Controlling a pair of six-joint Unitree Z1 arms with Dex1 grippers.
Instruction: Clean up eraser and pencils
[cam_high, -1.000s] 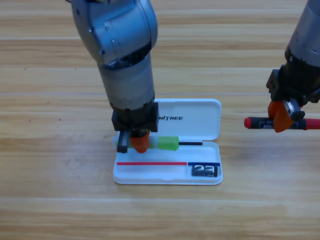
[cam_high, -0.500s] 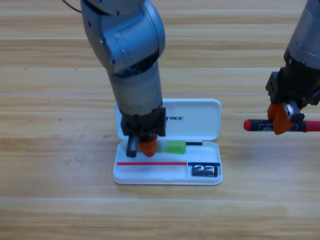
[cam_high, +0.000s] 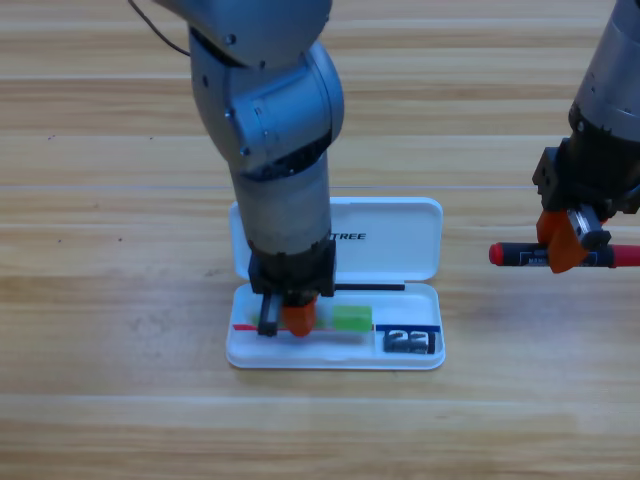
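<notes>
My left gripper (cam_high: 284, 317) points down into the tray of the open white case (cam_high: 330, 357), shut on the light green pencil (cam_high: 352, 318), which lies level along the tray. The gripper covers the pencil's left part. The eraser (cam_high: 408, 341), a small black block with white markings, lies in the tray's right end. Off to the right of the case, my right gripper (cam_high: 567, 249) is shut on the black pencil with red ends (cam_high: 512, 255), held level over the table, its right end at the picture's edge.
The case's lid (cam_high: 395, 240) lies open flat behind the tray, with the left arm standing over its left part. Bare wooden table (cam_high: 120, 380) surrounds the case on all sides.
The left gripper has carried the green pencil forward and down, from the case's hinge line into the tray. The right gripper and its pencil have sunk only slightly.
</notes>
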